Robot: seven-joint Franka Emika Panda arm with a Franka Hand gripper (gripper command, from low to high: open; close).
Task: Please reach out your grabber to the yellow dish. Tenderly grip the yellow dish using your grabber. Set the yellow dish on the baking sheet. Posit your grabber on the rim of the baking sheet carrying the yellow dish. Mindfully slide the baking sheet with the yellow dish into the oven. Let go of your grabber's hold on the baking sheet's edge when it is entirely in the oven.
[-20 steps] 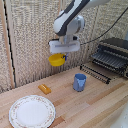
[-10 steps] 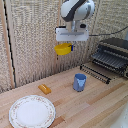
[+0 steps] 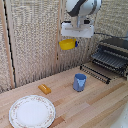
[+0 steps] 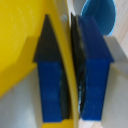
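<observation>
Here the table [image 3: 95, 107] fills the lower half of the exterior frame, pale wood under a woven backdrop. The oven [image 3: 112, 55] sits at the right edge, dark and silver, with the sheet [image 3: 96, 73] of thin wire bars jutting out low from its front toward frame centre. The arm [image 3: 82, 7] comes down from the top centre and ends in the grabber [image 3: 75, 37], high above the table. A white patterned plate [image 3: 32, 111] lies in the lower left corner. A blue cup [image 3: 79, 82] stands upright near the middle, just left of the sheet's near end. The dish [image 3: 67, 44] hangs in the air at upper centre, above and slightly left of the cup and well apart from the sheet. In the wrist view the blue fingers [image 4: 95, 70] are clenched on the dish's thin yellow rim [image 4: 64, 60], one pad on each face. A small orange block [image 3: 44, 89] lies left of centre, between plate and cup.
</observation>
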